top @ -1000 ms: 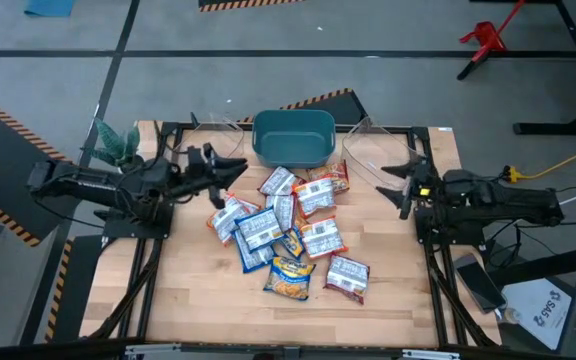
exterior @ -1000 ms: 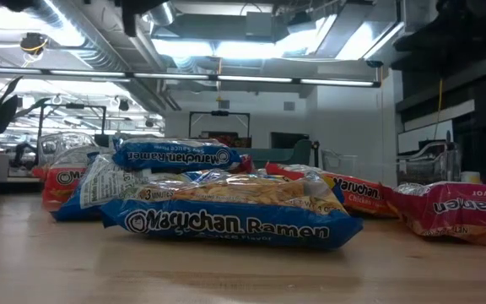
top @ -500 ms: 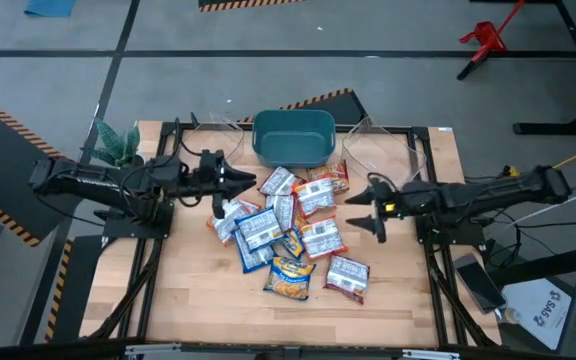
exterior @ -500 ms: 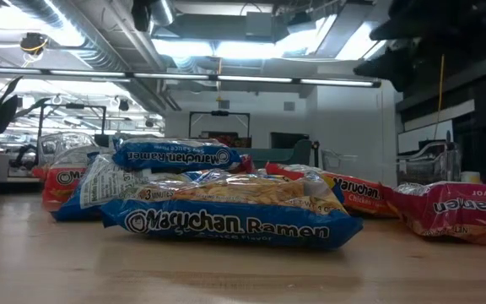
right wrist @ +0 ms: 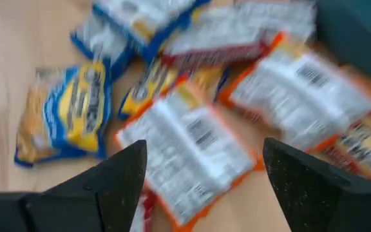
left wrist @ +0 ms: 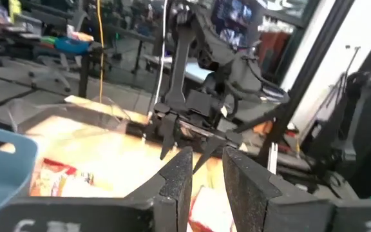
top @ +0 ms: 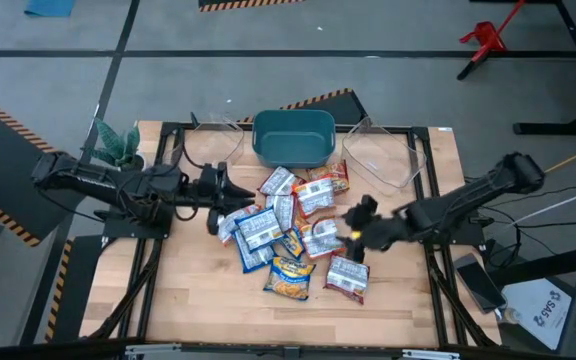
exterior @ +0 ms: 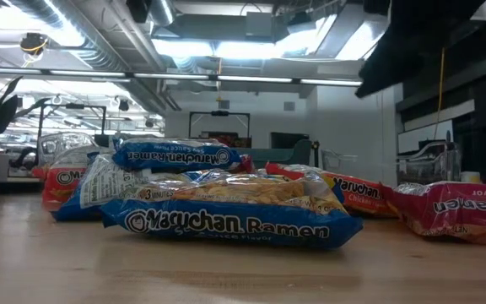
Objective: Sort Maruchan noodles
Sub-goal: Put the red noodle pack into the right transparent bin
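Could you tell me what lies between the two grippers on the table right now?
In the high view, the heap of Maruchan noodles fills the stretch between the left gripper at its left edge and the right gripper over its right edge.

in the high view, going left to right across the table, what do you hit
plant → left gripper → pile of Maruchan noodles → right gripper, over the pile's right edge → clear container at the back right. The teal bin sits behind the pile, mid-table.
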Controlling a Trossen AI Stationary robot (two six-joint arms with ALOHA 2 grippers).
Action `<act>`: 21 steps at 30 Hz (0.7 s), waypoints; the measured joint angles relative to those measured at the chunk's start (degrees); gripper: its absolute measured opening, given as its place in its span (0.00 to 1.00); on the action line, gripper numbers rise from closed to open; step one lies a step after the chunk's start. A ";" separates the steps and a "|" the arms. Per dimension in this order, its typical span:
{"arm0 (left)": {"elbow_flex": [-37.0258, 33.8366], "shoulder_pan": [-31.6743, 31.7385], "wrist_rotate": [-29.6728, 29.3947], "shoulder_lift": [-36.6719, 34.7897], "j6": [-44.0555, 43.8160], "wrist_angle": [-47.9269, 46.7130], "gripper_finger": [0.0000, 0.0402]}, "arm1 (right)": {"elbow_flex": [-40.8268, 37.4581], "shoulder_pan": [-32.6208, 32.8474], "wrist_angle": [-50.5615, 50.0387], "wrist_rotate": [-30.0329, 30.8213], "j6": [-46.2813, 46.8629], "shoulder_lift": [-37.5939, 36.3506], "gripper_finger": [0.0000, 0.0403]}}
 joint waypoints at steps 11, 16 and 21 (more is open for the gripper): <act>-0.04 -5.55 -0.31 0.00 -0.38 -4.03 0.20 | 2.70 7.77 -2.57 -3.11 14.60 18.19 0.74; -0.04 -6.88 -3.37 0.31 -1.61 -4.58 0.20 | 2.68 8.38 -8.04 -6.68 18.16 19.13 0.74; -0.07 -8.97 -3.61 5.19 -6.76 -2.20 0.20 | 2.72 8.88 -10.78 -11.21 19.54 16.93 0.74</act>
